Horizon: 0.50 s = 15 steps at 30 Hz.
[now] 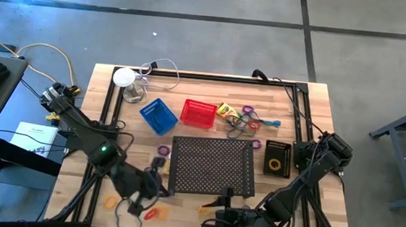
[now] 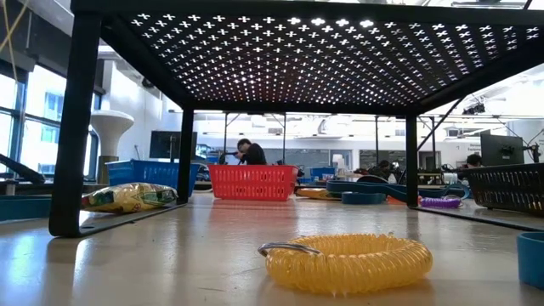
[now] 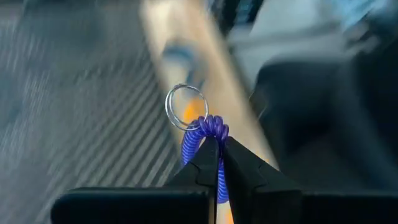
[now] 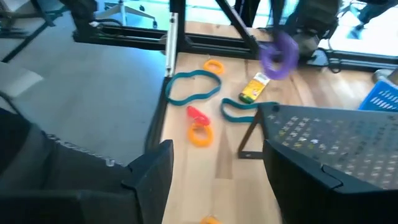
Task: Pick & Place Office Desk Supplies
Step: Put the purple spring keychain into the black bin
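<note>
My left gripper (image 3: 219, 155) is over the table's near-left part (image 1: 137, 195), shut on a purple coil loop (image 3: 208, 129) with a metal ring (image 3: 185, 107). The right wrist view shows that loop (image 4: 278, 53) raised above the table. My right gripper (image 4: 217, 180) is open near the table's near edge (image 1: 216, 222) and touches nothing. The blue basket (image 1: 158, 115), the red basket (image 1: 197, 112) and a crayon box (image 1: 226, 111) sit toward the far side. The black basket (image 1: 277, 158) is at the right. A yellow bag (image 4: 254, 88) lies by the tray's corner. My left gripper pinches the purple coil loop between its two fingers, which close on the coil's lower turns (image 3: 216, 144). The rest of the coil and its metal ring stick out past the fingertips. The loop is lifted clear of the table.
The large black perforated tray (image 1: 210, 166) stands on legs at the table's middle. A yellow coil loop (image 2: 344, 262) lies in front of it. Orange and red loops (image 4: 199, 127) and teal bands (image 4: 193, 87) lie near the near-left edge. A white disc (image 1: 125, 77) stands at the far left.
</note>
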Motion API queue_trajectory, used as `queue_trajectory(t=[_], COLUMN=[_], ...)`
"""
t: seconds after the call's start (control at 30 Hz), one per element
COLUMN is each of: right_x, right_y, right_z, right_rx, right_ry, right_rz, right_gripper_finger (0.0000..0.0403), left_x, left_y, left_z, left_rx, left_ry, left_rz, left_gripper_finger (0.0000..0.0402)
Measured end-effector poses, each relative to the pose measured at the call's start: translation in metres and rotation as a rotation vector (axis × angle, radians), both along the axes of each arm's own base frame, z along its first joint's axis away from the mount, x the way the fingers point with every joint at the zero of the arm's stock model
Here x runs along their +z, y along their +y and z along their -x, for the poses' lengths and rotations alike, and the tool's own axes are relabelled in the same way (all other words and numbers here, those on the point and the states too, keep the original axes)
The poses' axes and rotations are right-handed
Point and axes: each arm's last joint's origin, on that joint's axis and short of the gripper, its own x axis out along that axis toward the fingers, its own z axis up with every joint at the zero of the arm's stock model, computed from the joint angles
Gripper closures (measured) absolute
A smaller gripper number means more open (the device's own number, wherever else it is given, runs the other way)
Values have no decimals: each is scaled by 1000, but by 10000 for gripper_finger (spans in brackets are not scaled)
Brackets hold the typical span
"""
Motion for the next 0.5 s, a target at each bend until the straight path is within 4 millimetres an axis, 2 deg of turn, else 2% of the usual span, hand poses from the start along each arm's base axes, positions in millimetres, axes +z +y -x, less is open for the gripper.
queue_trajectory(t=[0.07, 0.23, 0.5], right_x=[0, 2, 10], right_y=[-6, -22, -40], right_z=[-5, -21, -44], right_rx=[-12, -40, 113], right_ry=[-3, -16, -45], right_rz=[7, 19, -47], right_gripper_finger=[167, 167, 167], left_x=[7, 11, 1], left_y=[-5, -14, -10], left_z=[-6, -18, -36], left_rx=[-30, -130, -140], left_ry=[-94, -199, -192], left_rz=[34, 57, 48], left_gripper_finger=[397, 397, 397])
